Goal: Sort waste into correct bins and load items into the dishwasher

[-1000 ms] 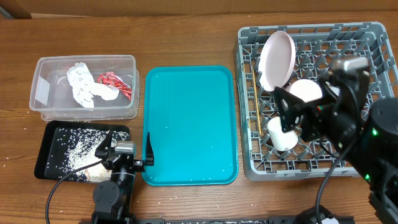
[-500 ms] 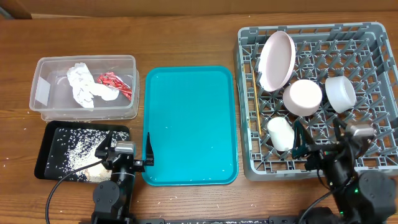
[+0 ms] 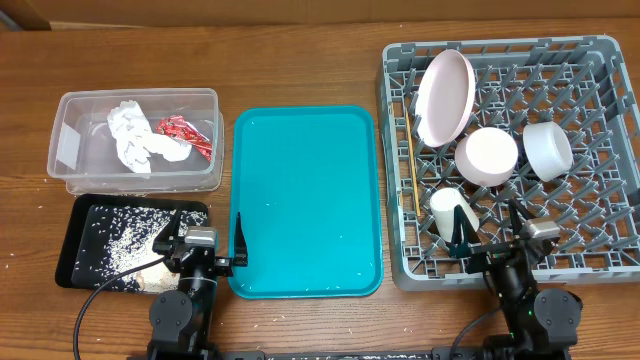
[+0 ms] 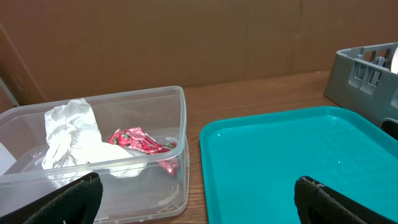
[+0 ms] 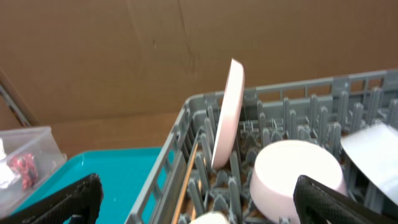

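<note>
Apparently sorted; left gripper (image 4: 196,190) and right gripper (image 5: 198,186) both gaped wide and empty, but the right sat near the cup (image 3: 447,208) and could nudge it over.

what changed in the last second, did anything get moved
The right gripper pulled back from over the dish rack to its near edge, jaws open and empty, which uncovered the pale grey bowl. Nothing was picked up. The plate, white bowl, cup, the wrapper and tissue in the clear tub, and the left gripper stayed put.
</note>
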